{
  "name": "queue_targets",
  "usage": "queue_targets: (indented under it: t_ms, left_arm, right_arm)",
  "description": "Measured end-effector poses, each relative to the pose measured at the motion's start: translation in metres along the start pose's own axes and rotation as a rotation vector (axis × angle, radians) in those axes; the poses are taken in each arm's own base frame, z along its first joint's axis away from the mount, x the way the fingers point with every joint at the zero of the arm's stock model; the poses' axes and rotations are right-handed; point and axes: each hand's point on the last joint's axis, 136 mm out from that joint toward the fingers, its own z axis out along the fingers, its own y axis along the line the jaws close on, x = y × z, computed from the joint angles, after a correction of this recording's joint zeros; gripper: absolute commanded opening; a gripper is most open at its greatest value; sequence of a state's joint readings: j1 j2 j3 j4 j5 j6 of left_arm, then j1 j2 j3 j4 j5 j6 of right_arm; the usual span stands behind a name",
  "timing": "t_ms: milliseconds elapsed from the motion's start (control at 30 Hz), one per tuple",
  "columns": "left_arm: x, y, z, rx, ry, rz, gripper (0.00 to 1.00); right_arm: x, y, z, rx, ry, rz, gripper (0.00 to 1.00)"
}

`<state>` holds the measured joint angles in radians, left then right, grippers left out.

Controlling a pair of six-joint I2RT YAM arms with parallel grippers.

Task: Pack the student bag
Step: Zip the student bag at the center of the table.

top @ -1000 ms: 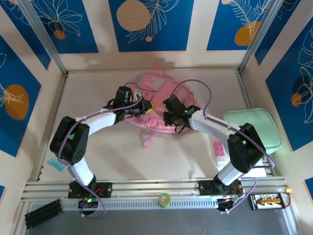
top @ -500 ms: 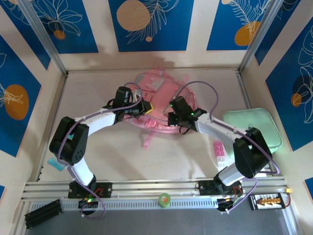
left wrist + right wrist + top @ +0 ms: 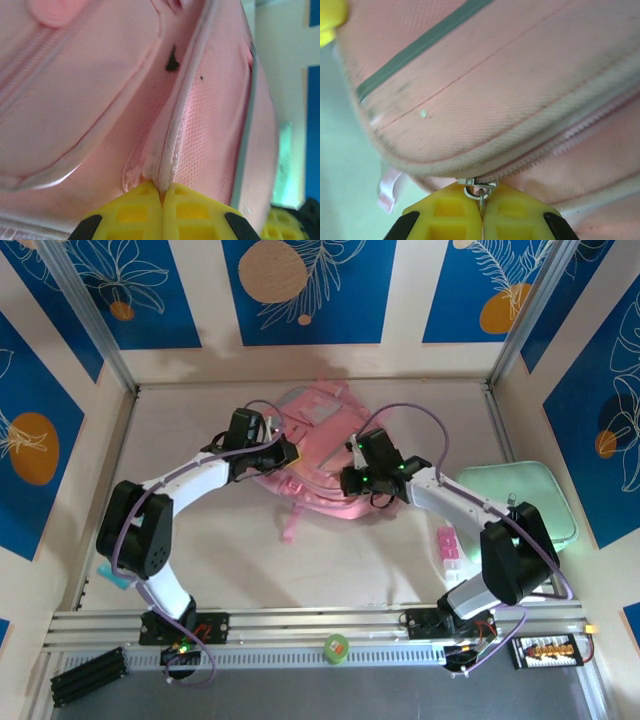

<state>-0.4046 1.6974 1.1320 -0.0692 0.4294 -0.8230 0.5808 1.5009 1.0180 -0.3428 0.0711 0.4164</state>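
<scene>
**Bag position.** You will find the bag (image 3: 315, 420) lying flat on the table (image 3: 220, 560), in the far centre between the two arms. One strap (image 3: 290, 528) trails from it toward the near edge.

**Left gripper.** In the top view, the left gripper (image 3: 289, 455) sits at the bag's left edge. In the left wrist view, its yellow fingers (image 3: 132, 212) are pressed together with no gap, clenched on a raised fold of the bag's fabric (image 3: 167, 155). The fold runs up and away from the fingertips, across the bag's pink surface (image 3: 90, 90). Treat this gripper (image 3: 161, 190) as grasping the bag.

**Right gripper.** In the top view, the right gripper (image 3: 347, 484) sits at the bag's near right edge. In the right wrist view, its yellow fingers (image 3: 450, 217) are closed flat against each other. The metal zip pull (image 3: 479, 189) is pinched at their tips. The zip (image 3: 580, 135) runs off to the right under a piped seam of the bag (image 3: 495, 75). Treat this gripper (image 3: 481, 202) as grasping the zip pull.

**Surroundings.**
- A mint-green case (image 3: 520, 500) lies at the right edge of the table, apart from the bag.
- A small pink item (image 3: 447, 543) lies near the right arm's base.
- A green tape roll (image 3: 335, 646) sits on the front rail.
</scene>
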Motion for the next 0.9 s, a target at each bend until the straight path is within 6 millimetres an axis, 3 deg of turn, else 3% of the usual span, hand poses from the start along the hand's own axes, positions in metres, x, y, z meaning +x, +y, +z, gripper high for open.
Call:
queue_targets:
  t_ms: [100, 200, 300, 400, 567, 733, 900]
  left_arm:
    - [-0.019, 0.016, -0.007, -0.098, -0.104, 0.032, 0.51]
    - [-0.034, 0.030, -0.031, -0.170, -0.220, 0.036, 0.69]
    - [-0.035, 0.035, -0.061, -0.198, -0.294, 0.035, 0.81]
    - [-0.031, 0.027, -0.080, -0.180, -0.321, 0.034, 0.83]
    - [-0.014, 0.023, -0.092, -0.128, -0.313, -0.011, 0.80]
    - [-0.004, 0.032, -0.089, -0.107, -0.303, -0.125, 0.69]
    - [-0.013, 0.017, -0.077, -0.011, -0.329, -0.210, 0.56]
  right_arm:
    - [0.003, 0.026, 0.015, -0.074, 0.037, -0.021, 0.00]
    - [0.003, 0.051, 0.032, -0.120, 0.077, -0.031, 0.00]
    - [-0.004, 0.076, 0.044, -0.161, 0.089, -0.044, 0.00]
    - [-0.014, 0.093, 0.051, -0.190, 0.085, -0.040, 0.00]
    - [-0.021, 0.103, 0.054, -0.213, 0.084, -0.011, 0.00]
    - [-0.021, 0.104, 0.054, -0.220, 0.090, 0.014, 0.00]
    - [-0.022, 0.108, 0.053, -0.243, 0.092, 0.030, 0.00]
